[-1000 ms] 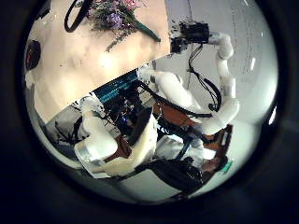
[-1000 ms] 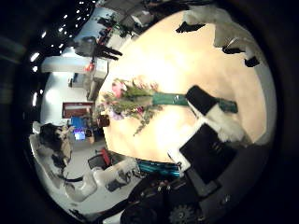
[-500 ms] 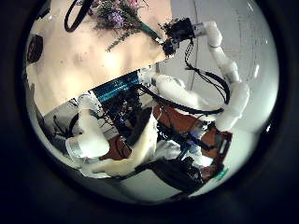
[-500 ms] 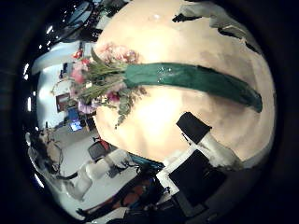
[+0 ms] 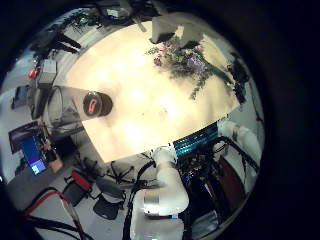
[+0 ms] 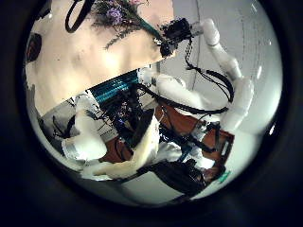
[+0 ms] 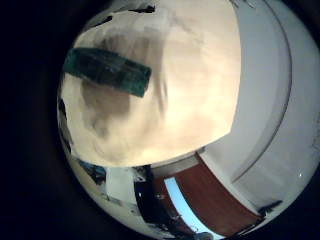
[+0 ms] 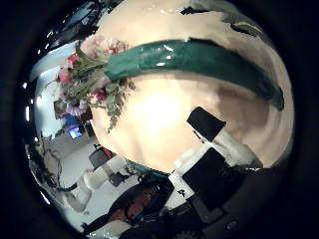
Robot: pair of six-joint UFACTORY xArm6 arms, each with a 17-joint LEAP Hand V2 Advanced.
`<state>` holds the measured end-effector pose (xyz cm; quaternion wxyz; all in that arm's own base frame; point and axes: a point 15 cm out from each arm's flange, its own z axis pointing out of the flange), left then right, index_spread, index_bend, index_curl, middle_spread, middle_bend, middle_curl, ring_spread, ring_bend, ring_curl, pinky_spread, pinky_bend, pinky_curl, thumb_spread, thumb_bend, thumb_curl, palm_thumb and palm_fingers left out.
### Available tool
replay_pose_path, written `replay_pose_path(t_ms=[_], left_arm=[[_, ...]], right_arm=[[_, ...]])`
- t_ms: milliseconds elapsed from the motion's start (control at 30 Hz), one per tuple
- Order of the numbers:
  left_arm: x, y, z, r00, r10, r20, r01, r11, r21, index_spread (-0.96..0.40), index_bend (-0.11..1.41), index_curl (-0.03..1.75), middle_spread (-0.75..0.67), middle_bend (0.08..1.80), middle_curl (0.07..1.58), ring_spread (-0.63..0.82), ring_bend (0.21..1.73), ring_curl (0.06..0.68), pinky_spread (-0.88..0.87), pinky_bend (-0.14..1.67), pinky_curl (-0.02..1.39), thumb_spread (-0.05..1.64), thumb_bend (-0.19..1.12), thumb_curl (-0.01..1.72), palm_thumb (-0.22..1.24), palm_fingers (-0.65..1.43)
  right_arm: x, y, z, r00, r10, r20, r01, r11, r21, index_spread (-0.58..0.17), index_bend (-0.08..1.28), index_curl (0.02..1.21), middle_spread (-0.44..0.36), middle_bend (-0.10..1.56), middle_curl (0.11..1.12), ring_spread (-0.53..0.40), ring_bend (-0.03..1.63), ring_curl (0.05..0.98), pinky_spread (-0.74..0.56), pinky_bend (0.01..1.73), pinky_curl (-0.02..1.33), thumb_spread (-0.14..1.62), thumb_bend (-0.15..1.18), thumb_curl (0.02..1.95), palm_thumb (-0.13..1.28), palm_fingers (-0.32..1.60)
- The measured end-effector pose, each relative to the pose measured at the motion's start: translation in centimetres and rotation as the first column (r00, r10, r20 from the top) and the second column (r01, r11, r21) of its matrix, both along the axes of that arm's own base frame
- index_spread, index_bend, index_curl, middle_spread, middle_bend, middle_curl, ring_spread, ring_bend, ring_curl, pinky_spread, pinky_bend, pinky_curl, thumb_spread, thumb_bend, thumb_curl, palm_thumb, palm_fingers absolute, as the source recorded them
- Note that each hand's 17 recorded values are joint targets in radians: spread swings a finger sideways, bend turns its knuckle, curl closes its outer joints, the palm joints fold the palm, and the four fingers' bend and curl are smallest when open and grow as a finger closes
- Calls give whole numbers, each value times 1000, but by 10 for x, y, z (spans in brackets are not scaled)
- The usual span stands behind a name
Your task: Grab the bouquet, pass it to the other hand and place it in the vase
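The bouquet [image 5: 183,62] lies flat on the table [image 5: 140,95], its flowers [image 8: 85,78] at one end and its long wrapped stem [image 8: 189,62] at the other. My right hand [image 6: 178,36] hovers low over the stem end, and the stem [image 7: 107,70] fills much of its palm views. Its thumb [image 8: 221,147] stands apart from the wrap, with nothing held. The clear vase [image 5: 70,105] stands upright near the table's far end, away from the bouquet. My left hand [image 5: 168,25] is high above the table, with its fingers relaxed.
The table edge [image 8: 150,164] runs close behind the right hand, with the arm bases [image 5: 160,195] and screens beyond it. The vase stands alone. Bare tabletop [image 7: 170,90] stretches between the bouquet and the vase.
My right hand has come down and in over the bouquet's stem, which now looms larger in its thumb side view. The bouquet has not moved, and the left hand has stayed almost still.
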<state>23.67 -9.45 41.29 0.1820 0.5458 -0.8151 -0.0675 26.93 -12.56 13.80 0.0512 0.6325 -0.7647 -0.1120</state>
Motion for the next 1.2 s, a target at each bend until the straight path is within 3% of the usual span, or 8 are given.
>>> replay_pose_path(t_ms=[400, 667, 800, 833, 967, 1200], left_arm=[[-5, 0, 6, 1000, -1, 12, 1, 1000, 0, -47, 184, 374, 286, 180, 292, 509, 479, 189, 488, 249, 325, 1194, -18, 284, 207, 182], [-9, 2, 8, 1000, -2, 15, 2, 1000, -2, -47, 183, 374, 286, 179, 291, 512, 487, 189, 488, 247, 325, 1194, -18, 284, 207, 183], [-11, 2, 10, 1000, -2, 21, 2, 1000, -2, -47, 183, 374, 286, 179, 291, 513, 488, 189, 488, 247, 326, 1194, -18, 284, 207, 183], [-11, 2, 10, 1000, -2, 22, 2, 1000, -3, -47, 183, 374, 286, 180, 291, 513, 488, 189, 488, 247, 326, 1194, -18, 284, 207, 183], [-14, 2, 12, 1000, -4, 22, 4, 1000, -3, -47, 183, 374, 286, 180, 291, 514, 489, 188, 489, 247, 326, 1194, -18, 284, 207, 183], [-19, 4, 16, 1000, -2, 31, 3, 1000, -4, -47, 184, 374, 286, 180, 291, 514, 490, 187, 489, 247, 326, 1194, -18, 284, 207, 183]], right_arm=[[-4, 3, -24, 999, -13, 30, 13, 1000, -11, -339, 294, 433, -142, 622, 431, -185, 886, 315, 18, 516, 239, 993, -23, 459, 749, 526], [-3, 5, -25, 1000, -12, 27, 12, 1000, -9, -363, 293, 460, -187, 663, 468, -263, 966, 350, -172, 638, 234, 983, -22, 465, 782, 751], [-2, 5, -24, 1000, -10, 27, 10, 1000, -10, -386, 308, 476, -211, 700, 493, -282, 988, 361, -328, 759, 243, 970, -18, 473, 812, 994], [-1, 5, -23, 1000, -11, 29, 12, 1000, -14, -405, 369, 502, -217, 720, 504, -280, 1003, 370, -387, 806, 255, 967, -14, 477, 825, 1169], [1, 2, -19, 999, -12, 43, 13, 1000, -20, -416, 602, 622, -220, 893, 589, -260, 1088, 434, -439, 959, 341, 951, -12, 493, 868, 1390], [10, -13, 7, 991, -54, 125, 59, 998, -34, -359, 962, 806, -205, 1160, 729, -236, 1301, 549, -326, 1271, 496, 903, 64, 601, 1092, 1284]])
